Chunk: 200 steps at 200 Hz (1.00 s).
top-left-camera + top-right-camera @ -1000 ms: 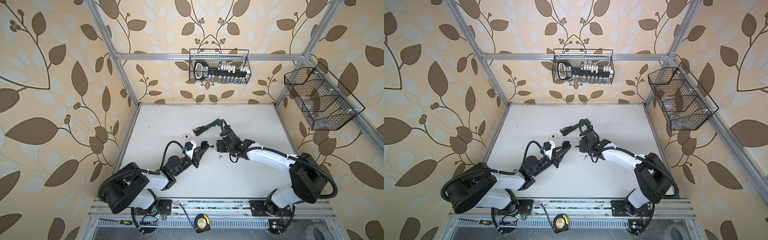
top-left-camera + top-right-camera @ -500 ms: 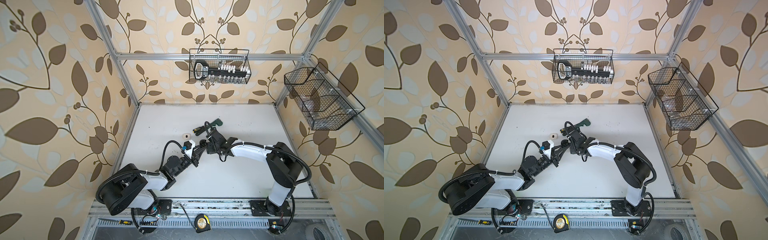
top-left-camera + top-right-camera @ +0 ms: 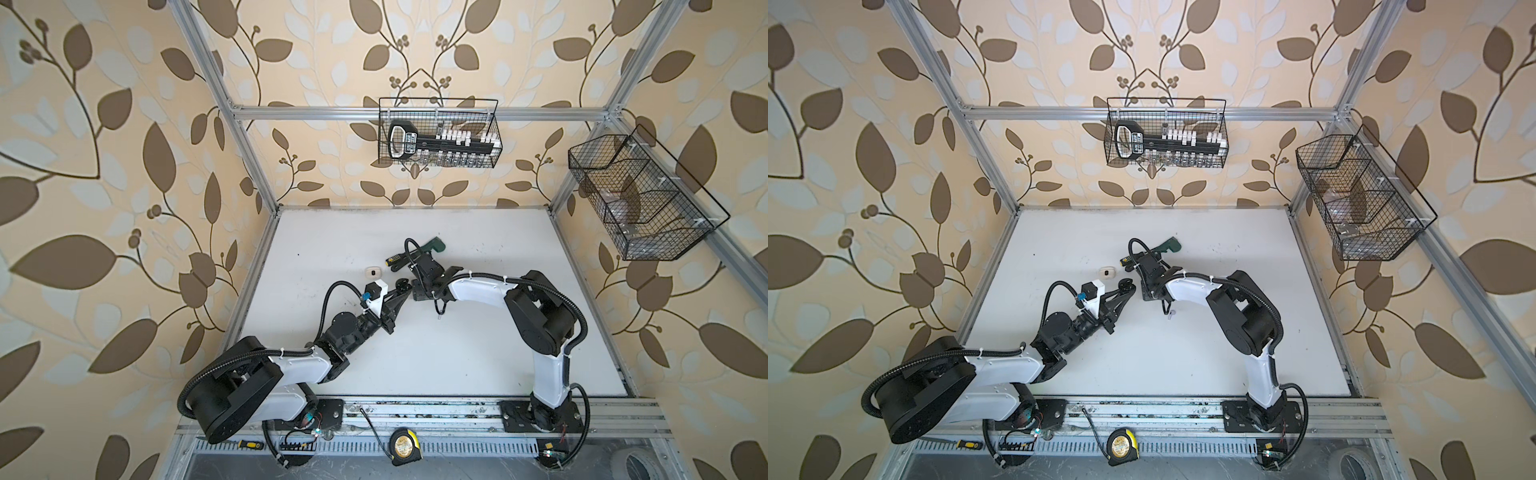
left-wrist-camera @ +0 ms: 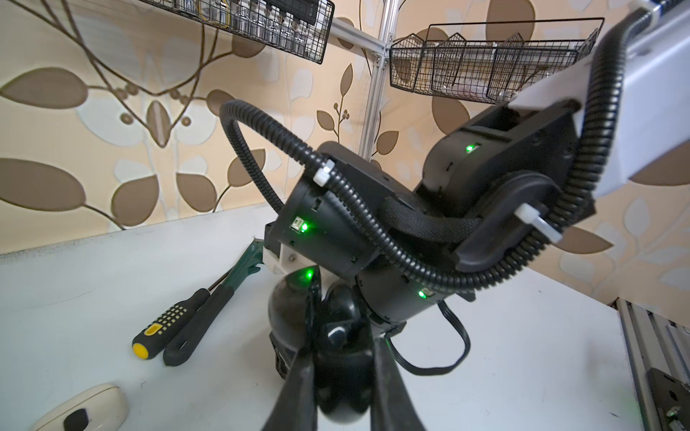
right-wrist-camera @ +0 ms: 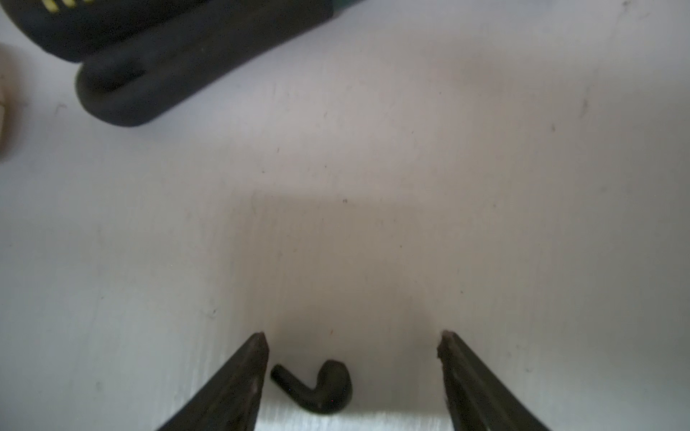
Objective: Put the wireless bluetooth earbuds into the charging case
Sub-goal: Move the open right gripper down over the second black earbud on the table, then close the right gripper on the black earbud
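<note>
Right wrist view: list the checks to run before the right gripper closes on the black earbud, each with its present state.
1. Right gripper jaws open: ok.
2. Black earbud lies on the table between the jaws: ok.
3. Earbud centred between them: not ok, it sits close to one finger.
4. Screwdriver and pliers handle clear of the jaws: ok.
5. Left gripper holds the black charging case: ok.
6. Case socket free for this earbud: cannot tell.

Bright even light, soft shadows, bent edges, blurred wrist close-ups
</note>
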Motion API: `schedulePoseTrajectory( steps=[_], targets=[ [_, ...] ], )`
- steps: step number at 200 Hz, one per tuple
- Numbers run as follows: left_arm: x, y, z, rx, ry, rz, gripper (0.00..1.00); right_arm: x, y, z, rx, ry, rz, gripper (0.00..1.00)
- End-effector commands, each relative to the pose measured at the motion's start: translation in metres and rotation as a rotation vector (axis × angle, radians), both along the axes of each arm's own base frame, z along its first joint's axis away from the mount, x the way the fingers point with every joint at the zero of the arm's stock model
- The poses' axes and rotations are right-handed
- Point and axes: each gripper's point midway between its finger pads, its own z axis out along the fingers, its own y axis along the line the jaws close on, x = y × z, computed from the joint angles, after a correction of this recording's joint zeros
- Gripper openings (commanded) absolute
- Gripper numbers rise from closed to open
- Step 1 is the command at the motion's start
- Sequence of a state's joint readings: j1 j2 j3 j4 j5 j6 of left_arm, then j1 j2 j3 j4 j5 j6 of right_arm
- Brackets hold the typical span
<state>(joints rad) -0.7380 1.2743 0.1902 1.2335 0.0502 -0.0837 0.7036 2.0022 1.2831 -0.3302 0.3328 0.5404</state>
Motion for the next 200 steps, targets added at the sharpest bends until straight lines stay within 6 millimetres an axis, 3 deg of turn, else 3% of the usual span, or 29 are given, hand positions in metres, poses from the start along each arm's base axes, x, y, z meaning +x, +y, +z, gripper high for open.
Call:
schedulePoseTrajectory(
  steps=[1, 66, 132, 200],
  targets=[
    [-0.001, -0.002, 0.022, -0.034, -0.067, -0.017, 0.00, 0.007, -0.001, 0.001, -0.031, -0.012, -0.007, 0.74],
    [-0.003, -0.004, 0.023, -0.030, -0.075, -0.032, 0.00, 0.004, -0.017, 0.003, -0.102, -0.010, -0.040, 0.74],
    [-0.005, -0.003, 0.026, -0.027, -0.084, -0.034, 0.00, -0.023, -0.027, -0.008, -0.074, 0.050, -0.027, 0.70],
    [-0.007, 0.001, 0.029, -0.005, -0.101, -0.022, 0.00, -0.030, -0.018, -0.012, -0.027, 0.073, -0.005, 0.60]
  ],
)
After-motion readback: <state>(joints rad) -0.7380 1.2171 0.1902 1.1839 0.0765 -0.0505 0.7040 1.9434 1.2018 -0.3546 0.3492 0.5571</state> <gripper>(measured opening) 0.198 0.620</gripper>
